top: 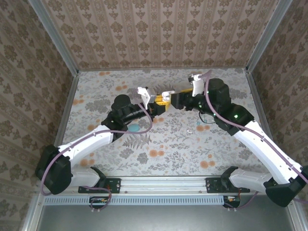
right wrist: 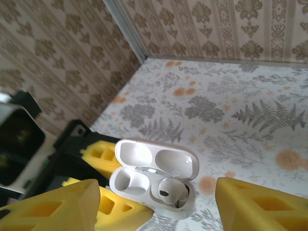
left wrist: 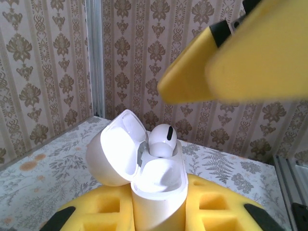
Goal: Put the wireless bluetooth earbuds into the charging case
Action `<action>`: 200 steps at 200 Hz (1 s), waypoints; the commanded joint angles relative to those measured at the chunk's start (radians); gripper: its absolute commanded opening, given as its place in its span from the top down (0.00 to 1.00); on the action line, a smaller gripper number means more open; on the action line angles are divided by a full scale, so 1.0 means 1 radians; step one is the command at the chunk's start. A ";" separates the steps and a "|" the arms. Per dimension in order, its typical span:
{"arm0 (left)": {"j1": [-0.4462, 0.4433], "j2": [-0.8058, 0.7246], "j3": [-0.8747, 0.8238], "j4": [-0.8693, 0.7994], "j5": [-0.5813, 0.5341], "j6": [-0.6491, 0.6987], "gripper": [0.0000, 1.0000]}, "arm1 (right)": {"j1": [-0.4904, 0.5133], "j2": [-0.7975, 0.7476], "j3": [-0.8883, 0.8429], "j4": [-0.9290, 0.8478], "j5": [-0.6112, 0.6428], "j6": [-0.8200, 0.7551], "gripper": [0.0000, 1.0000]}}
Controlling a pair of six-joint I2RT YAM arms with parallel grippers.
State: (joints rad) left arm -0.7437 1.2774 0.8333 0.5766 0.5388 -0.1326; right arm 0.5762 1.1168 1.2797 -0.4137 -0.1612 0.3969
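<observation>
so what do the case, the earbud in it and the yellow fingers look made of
Charging case: looks like hard white plastic, glossy; light shines off its smooth lid. Earbud: the same glossy white plastic, with a dark oval inset. Yellow fingers holding the case: matte, with moulded pockets; probably plastic or dense foam, the look leaves that open.

Shows a counter (top: 168,144) dressed in pale cloth, printed all over with grey ferns and scattered orange blossoms. Ends at the near side in a metal rail (top: 163,183) running left to right. Carries, left of middle, a teal oval piece (top: 133,128) lying flat on the cloth, partly hidden from above. Carries, right of middle and well apart from that, a small pale bit (top: 199,127) with a tinier speck (top: 190,131) near its left side; both too small to identify.
</observation>
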 commanded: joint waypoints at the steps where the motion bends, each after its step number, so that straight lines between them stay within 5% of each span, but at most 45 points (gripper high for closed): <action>1: 0.008 -0.039 -0.006 0.027 0.023 0.062 0.79 | -0.033 -0.046 -0.006 0.042 -0.094 0.106 0.34; 59: 0.009 -0.065 -0.013 -0.014 -0.003 0.085 0.79 | -0.178 -0.100 -0.080 -0.132 0.152 0.251 0.41; 100: 0.019 -0.105 -0.038 -0.015 -0.035 0.067 0.79 | -0.320 -0.004 -0.194 -0.271 0.020 0.213 0.42; 166: 0.023 -0.152 -0.056 -0.019 -0.115 0.055 0.79 | -0.314 0.378 -0.236 -0.317 -0.093 0.068 0.41; 200: 0.026 -0.162 -0.054 -0.030 -0.163 0.049 0.79 | -0.290 0.459 -0.223 -0.299 -0.044 0.026 0.40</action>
State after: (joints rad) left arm -0.7246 1.1446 0.7811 0.5518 0.4286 -0.0742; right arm 0.2691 1.5536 1.0500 -0.7010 -0.2089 0.4808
